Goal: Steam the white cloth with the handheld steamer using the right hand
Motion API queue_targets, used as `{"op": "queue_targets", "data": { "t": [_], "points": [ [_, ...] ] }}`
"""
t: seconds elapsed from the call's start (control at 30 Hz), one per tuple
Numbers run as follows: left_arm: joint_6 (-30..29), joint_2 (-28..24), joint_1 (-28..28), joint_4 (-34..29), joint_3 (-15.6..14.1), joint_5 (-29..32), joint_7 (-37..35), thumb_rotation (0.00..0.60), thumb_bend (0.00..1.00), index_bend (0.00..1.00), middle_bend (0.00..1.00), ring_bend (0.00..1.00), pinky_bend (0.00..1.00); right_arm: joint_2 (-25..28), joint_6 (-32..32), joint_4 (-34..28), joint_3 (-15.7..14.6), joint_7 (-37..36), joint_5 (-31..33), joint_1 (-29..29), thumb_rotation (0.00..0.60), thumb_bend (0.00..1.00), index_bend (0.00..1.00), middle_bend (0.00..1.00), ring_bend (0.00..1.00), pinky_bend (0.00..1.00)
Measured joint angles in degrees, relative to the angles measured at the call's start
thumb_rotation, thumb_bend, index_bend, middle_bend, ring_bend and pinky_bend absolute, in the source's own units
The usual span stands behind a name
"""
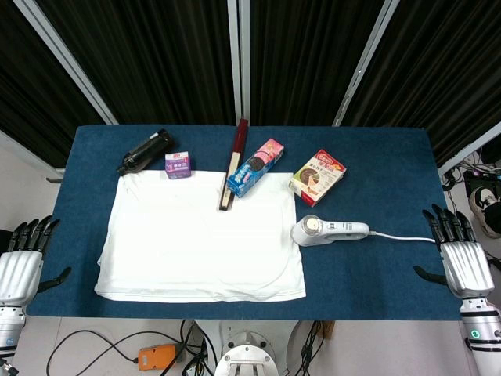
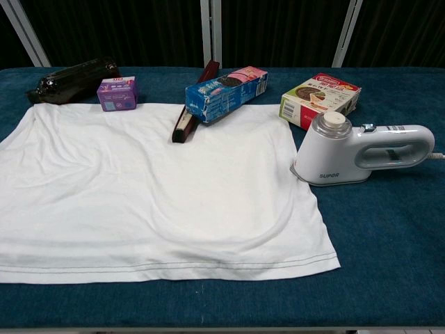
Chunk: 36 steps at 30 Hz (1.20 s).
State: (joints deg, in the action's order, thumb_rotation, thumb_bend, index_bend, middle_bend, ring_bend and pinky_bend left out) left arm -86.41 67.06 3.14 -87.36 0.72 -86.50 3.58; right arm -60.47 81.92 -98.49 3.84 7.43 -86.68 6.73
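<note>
The white cloth [image 1: 200, 239] [image 2: 149, 188] lies spread flat on the blue table [image 1: 376, 196]. A white handheld steamer [image 1: 327, 230] [image 2: 361, 149] stands on its flat base just off the cloth's right edge, its cord trailing right. My right hand [image 1: 460, 257] hangs open beyond the table's right edge, well clear of the steamer. At the table's left edge my left hand [image 1: 22, 258] is open too, holding nothing. Neither hand shows in the chest view.
Along the cloth's far edge lie a dark bottle [image 1: 145, 151], a small purple box [image 1: 178, 165], a long dark red box [image 1: 233, 164], a blue and pink biscuit pack [image 1: 254, 167] and a red and green box [image 1: 318, 177].
</note>
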Motion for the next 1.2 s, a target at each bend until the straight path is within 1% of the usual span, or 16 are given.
{"op": "queue_targets", "data": {
  "t": [0.17,0.3,0.4,0.43,0.5,0.57,0.67,0.7,0.8,0.9,0.97,1.07,1.2],
  "points": [
    [0.15,-0.09,0.29,-0.32,0.3,0.01,0.31,0.6,0.13,0.06,0.03,0.0,0.0,-0.23,-1.72,-0.58,0.53,1.3,0.63,1.37,0.6,0.09,0.0,0.02,0.0,0.04],
    [-0.36,0.08,0.39,-0.62,0.5,-0.52,0.3,0.6,0.13,0.06,0.03,0.0,0.0,-1.09,-4.03,-1.04,1.68,1.98,1.99,3.33,0.6,0.09,0.0,0.02,0.0,0.07],
    [-0.43,0.22,0.52,-0.83,0.43,-1.06,0.42,0.6,0.13,0.06,0.03,0.0,0.0,-1.85,-7.25,-1.06,2.6,1.05,3.77,5.27,0.6,0.09,0.0,0.08,0.01,0.14],
    [-0.45,0.24,0.55,-0.89,0.38,-1.22,0.53,0.6,0.13,0.06,0.03,0.0,0.0,-2.03,-8.54,-1.03,2.88,0.64,4.32,6.0,0.6,0.09,0.01,0.11,0.04,0.16],
    [-0.49,0.3,0.59,-1.02,0.32,-1.39,0.67,0.6,0.13,0.06,0.03,0.0,0.0,-2.5,-12.0,-0.83,3.6,-0.09,5.77,8.03,0.6,0.09,0.04,0.16,0.08,0.19],
    [-0.52,0.28,0.57,-1.09,0.31,-1.38,0.58,0.6,0.13,0.06,0.03,0.0,0.0,-2.95,-15.23,-0.58,4.27,-0.25,7.35,10.05,0.6,0.09,0.13,0.22,0.14,0.2],
    [-0.57,0.18,0.48,-1.02,0.28,-1.31,0.56,0.6,0.13,0.06,0.03,0.0,0.0,-3.97,-20.29,-0.15,5.42,0.59,10.93,13.71,0.6,0.08,0.24,0.28,0.19,0.21],
    [-0.57,0.17,0.45,-0.99,0.28,-1.28,0.52,0.6,0.13,0.06,0.03,0.0,0.0,-4.51,-21.79,0.04,5.85,1.41,12.46,15.15,0.6,0.08,0.26,0.3,0.2,0.21],
    [-0.48,0.09,0.41,-0.86,0.17,-1.28,0.31,0.6,0.13,0.06,0.03,0.0,0.0,-5.92,-24.26,0.54,6.51,4.28,15.59,17.93,0.6,0.07,0.35,0.36,0.22,0.18],
    [-0.28,0.04,0.39,-0.58,0.12,-1.13,-0.02,0.6,0.13,0.06,0.03,0.0,0.0,-7.39,-26.1,0.86,6.78,7.35,18.14,20.0,0.6,0.06,0.44,0.43,0.26,0.07],
    [-0.22,0.06,0.42,-0.35,0.16,-1.07,-0.14,0.6,0.13,0.06,0.03,0.0,0.0,-8.42,-26.74,1.07,6.82,8.94,19.42,21.01,0.6,0.06,0.47,0.46,0.27,0.01],
    [0.04,0.12,0.54,0.01,0.23,-0.95,-0.44,0.6,0.13,0.06,0.04,0.0,0.0,-10.12,-27.48,1.42,6.67,10.93,21.14,22.34,0.6,0.06,0.48,0.47,0.27,0.0],
    [0.81,0.16,0.88,0.3,0.24,-0.81,-0.74,0.6,0.13,0.06,0.05,0.0,0.0,-11.9,-28.26,2.53,6.55,12.04,23.46,23.68,0.6,0.06,0.51,0.5,0.31,0.0]
  ]
}}
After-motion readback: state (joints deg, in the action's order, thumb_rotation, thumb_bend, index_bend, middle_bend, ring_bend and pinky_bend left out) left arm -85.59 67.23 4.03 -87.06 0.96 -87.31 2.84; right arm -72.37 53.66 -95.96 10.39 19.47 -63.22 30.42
